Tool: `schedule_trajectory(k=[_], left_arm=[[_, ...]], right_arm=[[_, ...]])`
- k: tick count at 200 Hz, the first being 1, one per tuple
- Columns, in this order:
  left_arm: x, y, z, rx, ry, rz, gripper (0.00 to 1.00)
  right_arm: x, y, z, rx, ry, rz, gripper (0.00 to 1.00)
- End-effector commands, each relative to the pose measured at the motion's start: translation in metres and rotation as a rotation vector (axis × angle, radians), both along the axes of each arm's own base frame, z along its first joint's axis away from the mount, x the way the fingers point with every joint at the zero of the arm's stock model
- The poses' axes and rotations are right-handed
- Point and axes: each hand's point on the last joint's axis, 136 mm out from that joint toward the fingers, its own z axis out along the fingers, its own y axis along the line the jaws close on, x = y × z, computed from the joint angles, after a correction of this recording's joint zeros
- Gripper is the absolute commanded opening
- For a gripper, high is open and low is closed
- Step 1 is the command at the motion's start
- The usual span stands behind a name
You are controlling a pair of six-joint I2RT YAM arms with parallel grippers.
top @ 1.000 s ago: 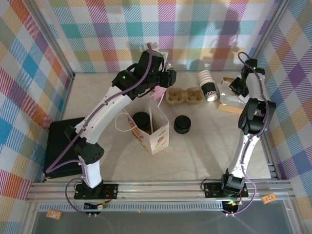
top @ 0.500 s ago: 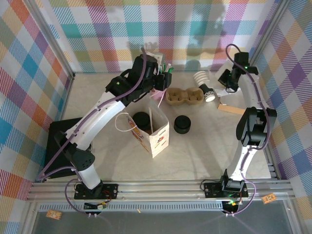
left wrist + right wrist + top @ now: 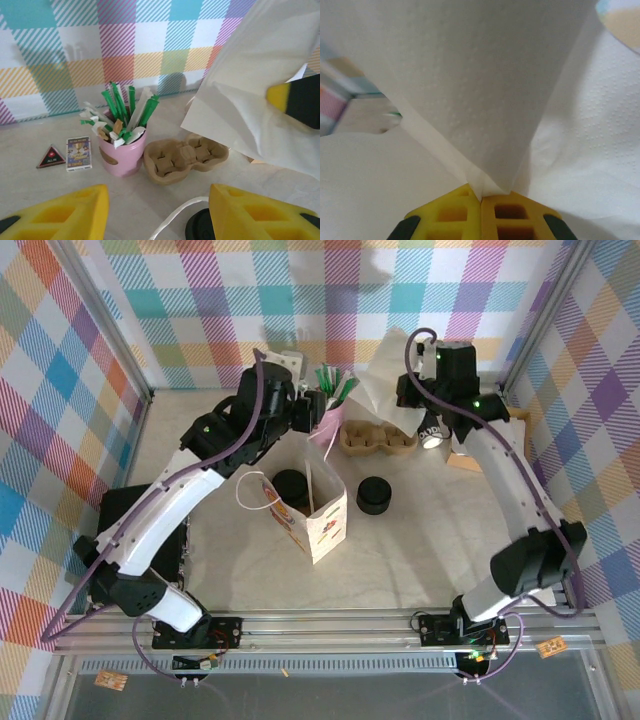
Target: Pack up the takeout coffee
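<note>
1. the right gripper (image 3: 481, 199), a second ago at the right side, is now nearer the back middle, pinching a white napkin (image 3: 470, 75).
2. the left gripper (image 3: 157, 202) stands half wide, empty.
3. the takeout coffee (image 3: 291, 486) stands inside the paper bag (image 3: 325, 525), round black lid up.

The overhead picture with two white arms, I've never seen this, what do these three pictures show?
This is a robot: a left arm and a right arm bolted to a table's near edge. The overhead view looks down from behind them; the other two come from cameras on each wrist. On it: an open paper bag with a round black lid inside, likely the takeout coffee, a cup carrier, a black lid stack and a pink cup of stirrers. The right end effector pinches a white napkin. The left end effector is open, empty.
</note>
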Motion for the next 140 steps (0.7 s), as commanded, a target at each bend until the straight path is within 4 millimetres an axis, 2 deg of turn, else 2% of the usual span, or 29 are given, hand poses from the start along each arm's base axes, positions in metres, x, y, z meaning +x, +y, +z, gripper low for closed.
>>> schedule_trajectory(k=[1, 35, 58, 74, 100, 140], left_arm=[[-0.01, 0.031, 0.008, 0.002, 0.009, 0.076, 0.55], [-0.026, 0.052, 0.018, -0.046, 0.009, 0.091, 0.55], [-0.037, 0.088, 0.027, -0.055, -0.015, 0.222, 0.54], [-0.047, 0.113, 0.033, -0.063, -0.045, 0.301, 0.53], [-0.065, 0.145, 0.041, -0.068, -0.09, 0.391, 0.52], [-0.084, 0.164, 0.042, -0.074, -0.106, 0.414, 0.52]], right_arm=[[-0.022, 0.037, 0.045, 0.034, -0.209, 0.194, 0.0], [-0.08, 0.098, 0.067, -0.015, -0.396, 0.489, 0.0], [-0.122, 0.141, 0.059, -0.168, -0.471, 0.697, 0.0], [-0.141, 0.16, 0.05, -0.272, -0.517, 0.778, 0.0], [-0.168, 0.179, 0.035, -0.404, -0.587, 0.894, 0.0], [-0.186, 0.183, 0.025, -0.56, -0.639, 0.996, 0.0]])
